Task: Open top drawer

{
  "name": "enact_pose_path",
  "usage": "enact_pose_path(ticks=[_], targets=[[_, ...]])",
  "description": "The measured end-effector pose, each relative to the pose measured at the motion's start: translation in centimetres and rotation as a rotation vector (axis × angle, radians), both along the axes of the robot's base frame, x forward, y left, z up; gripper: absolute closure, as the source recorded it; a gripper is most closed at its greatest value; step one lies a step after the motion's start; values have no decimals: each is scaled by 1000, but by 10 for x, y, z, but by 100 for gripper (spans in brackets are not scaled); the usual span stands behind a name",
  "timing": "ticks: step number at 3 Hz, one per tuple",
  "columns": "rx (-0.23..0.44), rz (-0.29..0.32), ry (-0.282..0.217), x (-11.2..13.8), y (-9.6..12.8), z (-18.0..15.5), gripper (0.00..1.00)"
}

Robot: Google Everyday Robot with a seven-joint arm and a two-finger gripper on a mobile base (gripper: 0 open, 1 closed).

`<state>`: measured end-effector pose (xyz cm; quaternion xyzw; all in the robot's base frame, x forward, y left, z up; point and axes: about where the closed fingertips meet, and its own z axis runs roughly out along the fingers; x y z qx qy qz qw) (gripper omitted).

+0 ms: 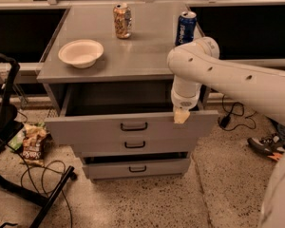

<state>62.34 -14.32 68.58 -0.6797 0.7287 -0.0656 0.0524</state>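
the grey top drawer (pixel 85 129) of the grey metal desk (pixel 147 61) stands pulled well out toward the camera, its deep interior showing behind the flat front panel and its long black bar handle (pixel 134 126) untouched at the middle. my white robot arm (pixel 228 75) reaches in from the right and bends down so that the pale-tipped tool (pixel 181 116) sits at the top edge of the drawer front, near its right end and well apart from the handle. i cannot tell how far the tool is open, nor whether it has hold of the panel's rim or merely rests against it. i judge the opening step to be nearly done, with the drawer out far enough to count as open. the next move, as i read it, calls for letting go cleanly and lifting the tool straight up and back, without nudging the panel inward or swinging into the blue drink can (pixel 185 27) just behind the arm. on the desk top a white paper bowl (pixel 80 52) and an orange drink can (pixel 122 21) stand clear of the work.
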Motion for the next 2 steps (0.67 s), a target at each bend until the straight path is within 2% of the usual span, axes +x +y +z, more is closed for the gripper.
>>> enact_pose_path(ticks=[1, 2], targets=[[1, 0, 0, -1, 2, 1, 100], [17, 18, 8, -13, 5, 4, 100]])
